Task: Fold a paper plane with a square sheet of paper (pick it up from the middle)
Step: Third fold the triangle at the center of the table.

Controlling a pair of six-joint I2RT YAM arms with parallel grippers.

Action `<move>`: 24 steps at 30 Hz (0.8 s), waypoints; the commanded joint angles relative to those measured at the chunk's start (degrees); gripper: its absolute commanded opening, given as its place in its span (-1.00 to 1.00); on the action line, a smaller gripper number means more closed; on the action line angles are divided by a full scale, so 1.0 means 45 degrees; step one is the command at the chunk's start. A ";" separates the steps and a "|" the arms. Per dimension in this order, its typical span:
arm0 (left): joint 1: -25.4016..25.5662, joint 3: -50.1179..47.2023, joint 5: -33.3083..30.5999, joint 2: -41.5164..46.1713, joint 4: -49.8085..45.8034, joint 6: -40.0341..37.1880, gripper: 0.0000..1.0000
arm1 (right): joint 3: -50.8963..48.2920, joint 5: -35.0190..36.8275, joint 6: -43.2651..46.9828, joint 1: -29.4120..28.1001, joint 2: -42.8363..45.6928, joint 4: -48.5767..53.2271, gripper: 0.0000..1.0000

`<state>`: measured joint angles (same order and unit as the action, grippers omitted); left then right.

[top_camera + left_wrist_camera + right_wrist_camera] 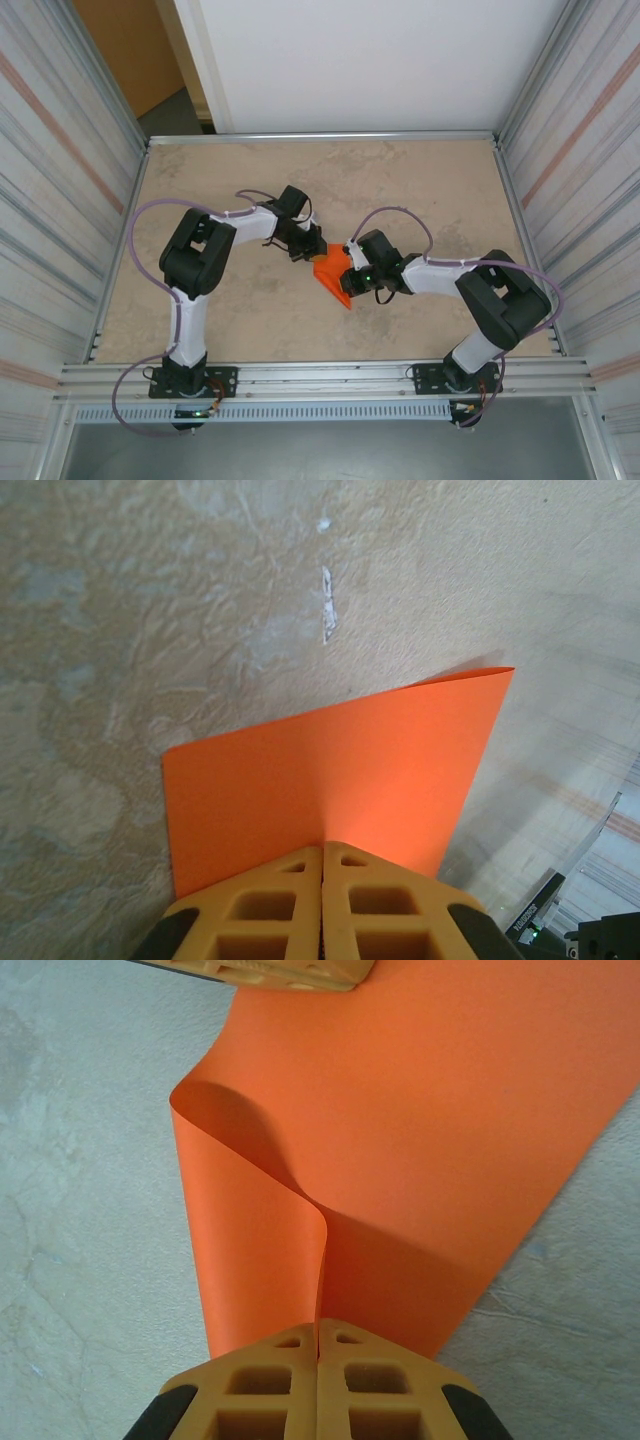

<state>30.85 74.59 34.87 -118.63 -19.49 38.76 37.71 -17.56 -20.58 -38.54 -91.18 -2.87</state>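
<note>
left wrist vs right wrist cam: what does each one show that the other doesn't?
Left wrist: the paper looks smooth and flat, and there is a white scuff on the table. Right wrist: the paper bulges into a curl, with the left claw at its far edge. Both: orange paper pinched in a shut claw, each view its own claw.

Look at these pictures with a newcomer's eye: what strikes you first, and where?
The bright orange sheet of paper at the middle of the table stands out first. The left gripper and right gripper meet there, each shut on an edge of it. By the right gripper the sheet curls into a bulge.
</note>
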 commanded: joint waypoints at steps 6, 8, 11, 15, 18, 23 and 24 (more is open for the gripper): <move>0.0157 -0.0017 -0.0534 -0.0614 -0.0846 0.0019 -0.86 | 0.0280 0.0212 -0.0241 -0.0050 -0.0352 0.0405 -1.00; 0.0172 0.0006 -0.0518 -0.0574 -0.0846 0.0019 -0.86 | 0.0286 0.0202 -0.0238 -0.0051 -0.0420 0.0421 -1.00; 0.0143 0.0111 -0.0486 -0.0400 -0.0884 0.0000 -0.85 | 0.0316 0.0240 -0.0266 -0.0064 -0.0515 0.0521 -1.00; 0.0095 -0.0047 -0.0445 0.0719 -0.0223 0.0369 -0.72 | 0.0310 0.0266 -0.0287 -0.0071 -0.0549 0.0638 -1.00; 0.0087 -0.0578 -0.0616 0.1718 0.0581 0.1034 -0.60 | 0.0298 0.0277 -0.0328 -0.0067 -0.0592 0.0714 -1.00; 0.0066 -0.1953 -0.1074 0.3060 0.1572 0.1972 -0.57 | 0.0254 0.0331 -0.0422 -0.0049 -0.0653 0.0717 -1.00; 0.0093 -0.2374 -0.0985 0.3274 0.1950 0.2245 -0.57 | 0.0234 0.0333 -0.0427 -0.0068 -0.0657 0.0717 -1.00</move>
<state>30.89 67.59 31.64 -107.44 -14.76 44.75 38.59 -17.58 -21.02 -38.61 -92.51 -2.52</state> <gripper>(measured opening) 0.216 0.043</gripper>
